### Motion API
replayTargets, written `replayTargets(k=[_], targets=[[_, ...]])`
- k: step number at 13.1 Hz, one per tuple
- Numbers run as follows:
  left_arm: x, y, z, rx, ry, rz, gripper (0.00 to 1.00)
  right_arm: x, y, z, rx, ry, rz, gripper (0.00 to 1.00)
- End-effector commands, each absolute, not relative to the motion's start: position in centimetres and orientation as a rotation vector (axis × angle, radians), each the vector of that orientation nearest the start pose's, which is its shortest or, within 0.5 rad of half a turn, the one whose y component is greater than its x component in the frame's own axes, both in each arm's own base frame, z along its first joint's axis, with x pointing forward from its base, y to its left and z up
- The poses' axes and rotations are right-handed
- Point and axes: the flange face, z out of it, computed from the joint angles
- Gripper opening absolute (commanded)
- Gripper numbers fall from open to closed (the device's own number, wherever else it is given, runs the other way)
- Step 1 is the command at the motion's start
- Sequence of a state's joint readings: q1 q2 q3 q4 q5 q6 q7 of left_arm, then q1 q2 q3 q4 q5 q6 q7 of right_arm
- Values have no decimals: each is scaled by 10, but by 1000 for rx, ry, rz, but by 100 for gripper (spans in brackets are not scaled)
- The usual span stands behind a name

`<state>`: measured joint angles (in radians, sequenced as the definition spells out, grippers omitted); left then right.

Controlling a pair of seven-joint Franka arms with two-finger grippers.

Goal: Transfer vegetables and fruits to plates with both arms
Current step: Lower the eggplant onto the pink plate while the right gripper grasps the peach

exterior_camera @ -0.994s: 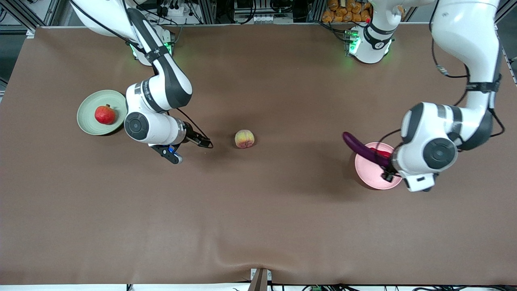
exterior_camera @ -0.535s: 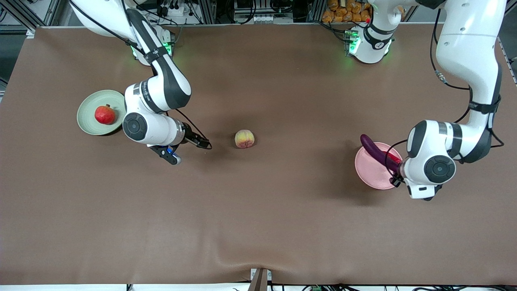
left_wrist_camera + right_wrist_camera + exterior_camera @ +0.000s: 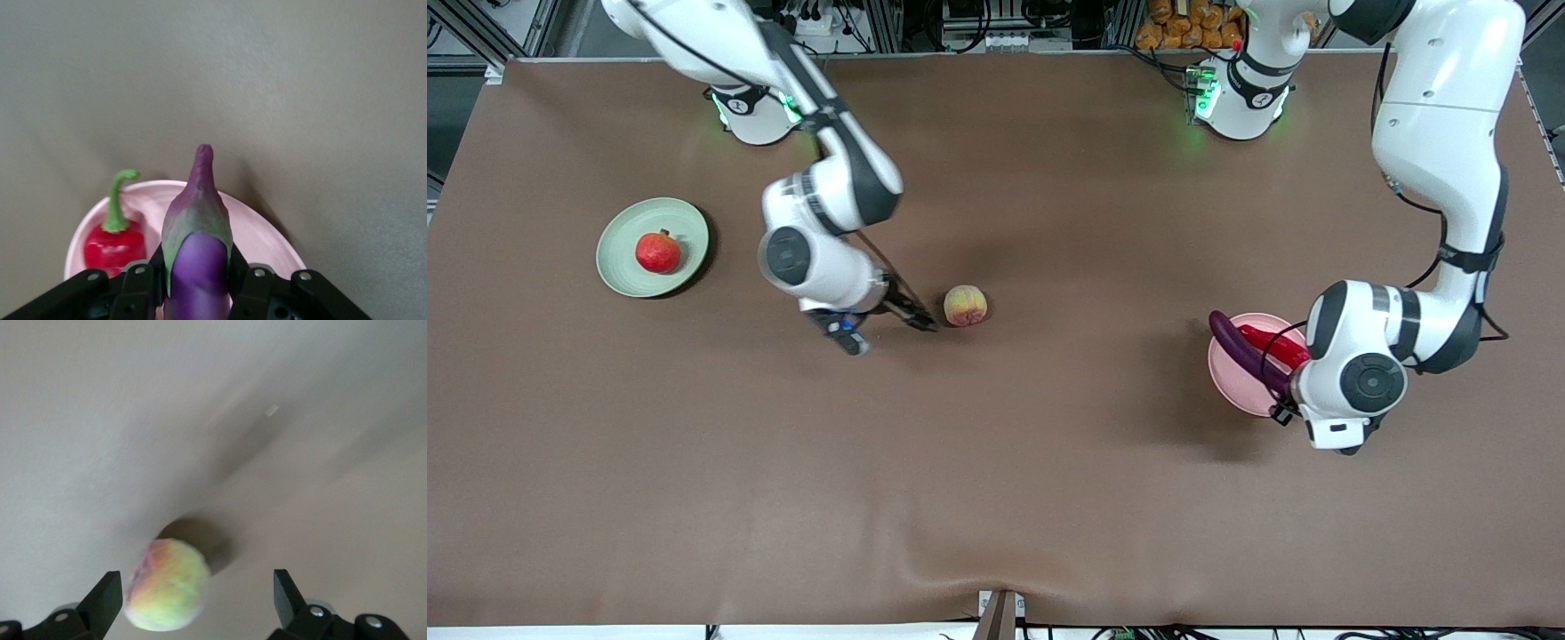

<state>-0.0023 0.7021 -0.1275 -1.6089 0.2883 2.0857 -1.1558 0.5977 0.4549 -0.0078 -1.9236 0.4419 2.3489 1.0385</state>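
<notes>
The eggplant (image 3: 198,233) is clamped near its stem end between the fingers (image 3: 139,288) of my left gripper (image 3: 197,293), its rounded end slanting out over the rim of the pale pink plate (image 3: 1232,378) toward the middle of the worktop (image 3: 996,462); the red chili pepper (image 3: 115,243) already lies in that plate beside it, green stem upward. The step in hand on this side is, as I judge it, the setting-down of the eggplant: the next move calls for lowering it until it rests on the plate next to the chili, then parting the fingers without rolling it off the rim. The peach (image 3: 965,305) lies alone on the worktop near its middle, between the two plates. My right gripper (image 3: 916,317) hovers low just beside it on the right arm's side, fingers (image 3: 105,603) spread wide and empty; in the right wrist view the peach sits just inside one finger, off-centre in the gap. That grasp calls for shifting until the peach is centred, descending, and closing gently on its rounded, probably slippery flanks. The pomegranate (image 3: 658,252) already rests in the pale green plate (image 3: 627,276) toward the right arm's end of the worktop, where the peach presumably belongs too.
</notes>
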Motion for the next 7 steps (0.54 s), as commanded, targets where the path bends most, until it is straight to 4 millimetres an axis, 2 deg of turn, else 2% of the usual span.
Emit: replayTargets(k=[1,3,5,6,7], targets=[[670,-69,189,-2587,-1260,100,0,518,389,241,-2614,1289,357,100],[665,-68,183,-2571,-1270,118,0,512,409,234,-2571,1411,377,100],[659,-64,177,-2546,-1281,145,0,502,419,226,-2560,1460,389,100],[656,-61,175,-2538,-1280,156,0,498,426,218,-2571,1453,375,100],[653,-59,173,-2527,-1277,172,0,486,442,208,-2588,1420,351,100]])
